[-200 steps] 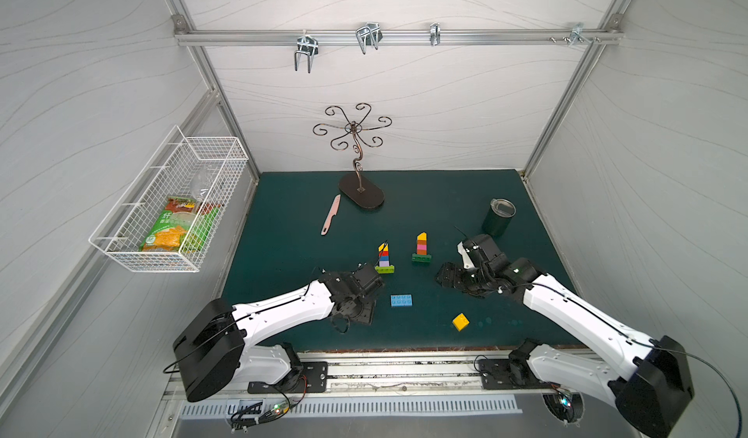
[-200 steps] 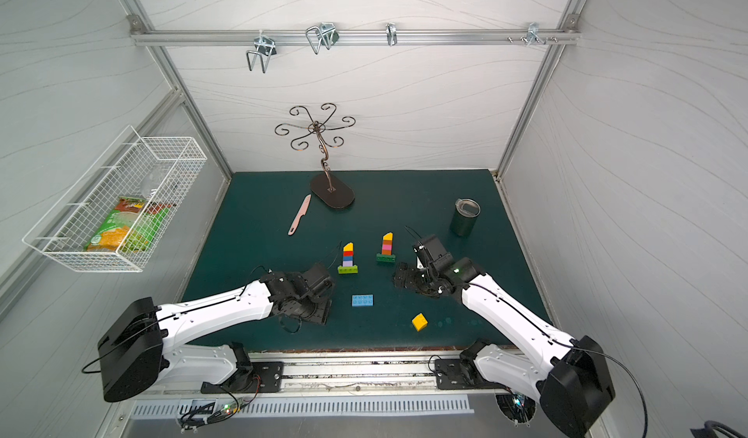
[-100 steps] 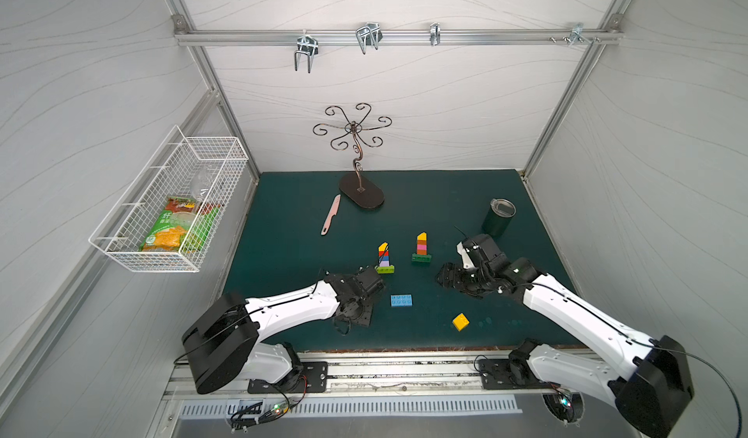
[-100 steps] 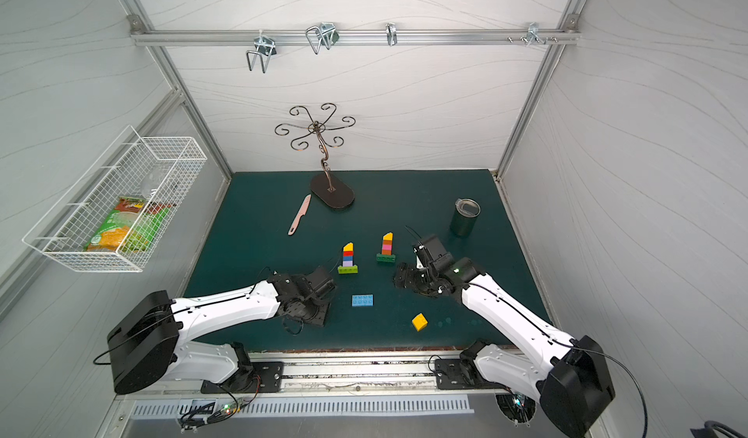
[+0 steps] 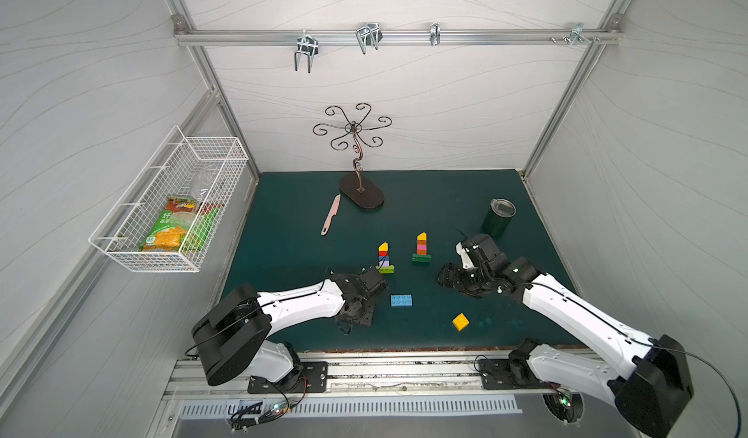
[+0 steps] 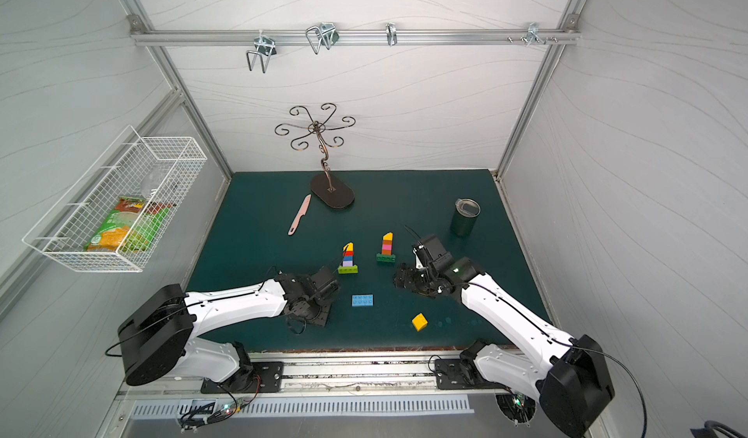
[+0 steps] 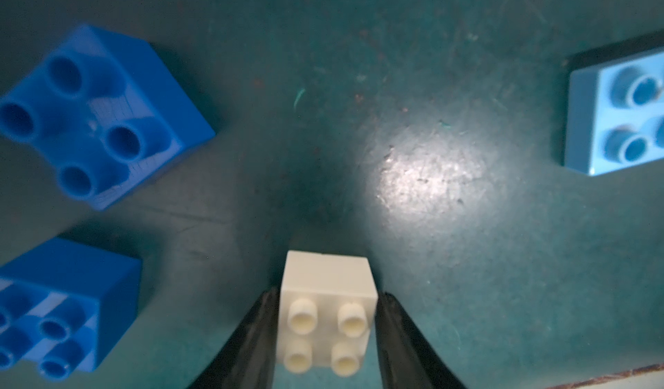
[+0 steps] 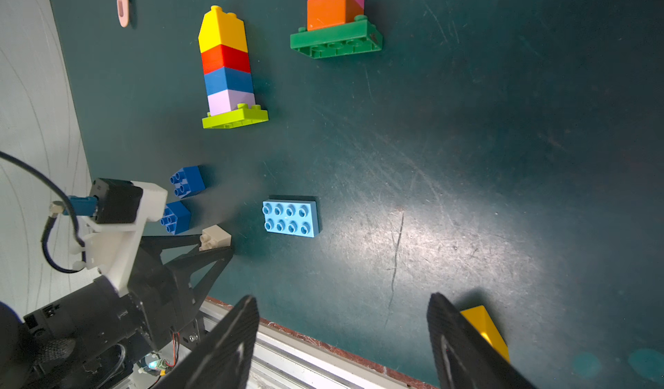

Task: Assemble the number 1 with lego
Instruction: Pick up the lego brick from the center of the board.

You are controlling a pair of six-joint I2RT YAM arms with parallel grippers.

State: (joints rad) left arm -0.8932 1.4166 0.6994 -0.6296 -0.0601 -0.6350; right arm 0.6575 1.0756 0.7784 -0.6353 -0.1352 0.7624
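On the counter (image 5: 437, 197), beyond the light-blue brick (image 8: 291, 218): lime-based tower (image 8: 230, 71), green-based tower (image 8: 336, 20), seemingly complete numerals. Loose near it: blue bricks (image 8: 187, 180), yellow brick (image 5: 460, 321). Left hand (image 7: 327, 293): narrow, pinching white brick (image 7: 327, 319) nearby. Right hand (image 8: 343, 297): wide, empty. Third figure likely barely begun.

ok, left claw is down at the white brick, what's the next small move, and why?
Probably a short straight lift. The left claw appears closed against both sides of the white brick, which lies on the mat with two blue bricks close beside it. Rising first should clear them.
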